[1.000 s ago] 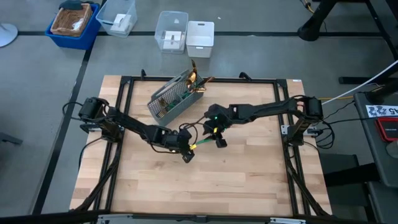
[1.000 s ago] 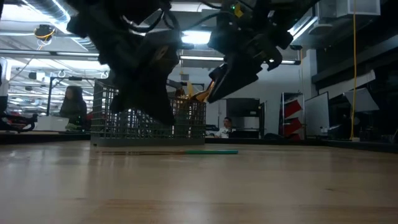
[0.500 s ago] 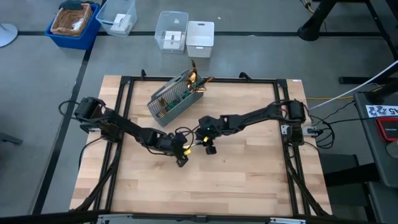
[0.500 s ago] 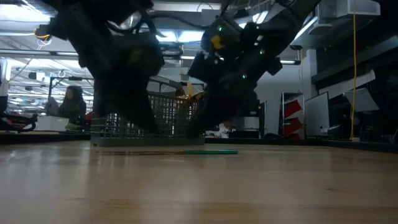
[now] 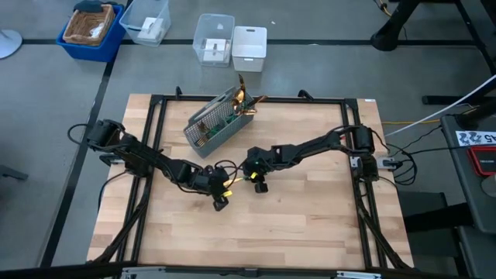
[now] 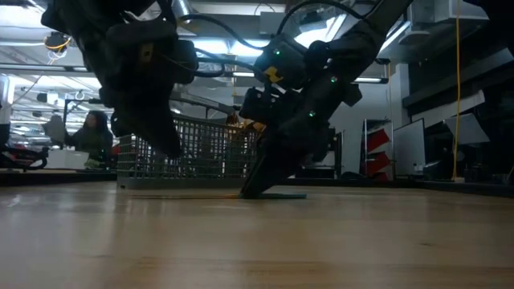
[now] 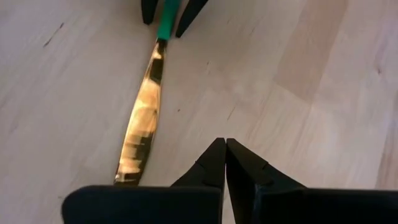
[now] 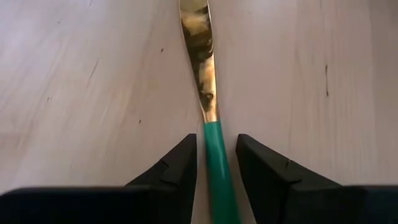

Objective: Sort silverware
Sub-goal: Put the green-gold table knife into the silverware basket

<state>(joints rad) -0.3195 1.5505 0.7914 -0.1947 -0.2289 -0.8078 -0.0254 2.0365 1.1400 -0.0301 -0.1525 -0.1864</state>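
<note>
Left arm stretched from the table's left edge toward the middle, elbow low, wrist tipped down. Left gripper (image 5: 219,203) hung just above the wood, fingers (image 7: 214,163) pressed together tip to tip, nothing between them.

Right arm reached in from the right edge, forearm sloping down, wrist pitched steeply. Right gripper (image 5: 258,184) down at the surface, fingers (image 8: 180,163) parted and straddling a knife (image 8: 210,134), one on either side of its green handle, a sliver of gap showing on each side. Contact with the handle not clear.

Both grippers near each other at mid-table, tips pointed roughly toward one another.
</note>
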